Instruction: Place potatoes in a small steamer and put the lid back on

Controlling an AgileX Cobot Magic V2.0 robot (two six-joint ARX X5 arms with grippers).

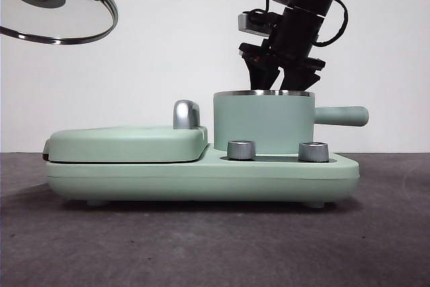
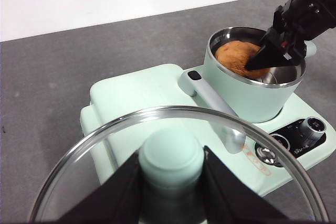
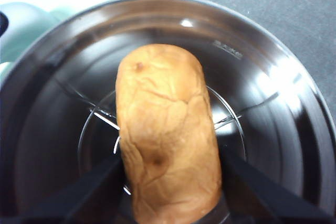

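Observation:
The brown, wrinkled potato (image 3: 165, 129) lies inside the small mint-green steamer (image 1: 263, 122), on the wire rack at its bottom. My right gripper (image 3: 168, 174) reaches down into the pot, its jaws opening to let go of the potato. In the left wrist view the potato (image 2: 236, 56) shows inside the steamer (image 2: 247, 98) with the right gripper (image 2: 268, 51) over it. My left gripper (image 2: 170, 163) is shut on the green knob of the glass lid (image 2: 184, 121). The lid (image 1: 57, 5) hangs tilted, high up and well to the left of the pot.
The steamer stands on a mint-green cooker base (image 1: 201, 173) beside a flat hinged grill cover (image 1: 127, 142) with a steel handle (image 1: 186, 113). Two steel dials (image 1: 241, 149) (image 1: 313, 151) sit at the base's front. The pot's side handle (image 1: 342, 115) points right.

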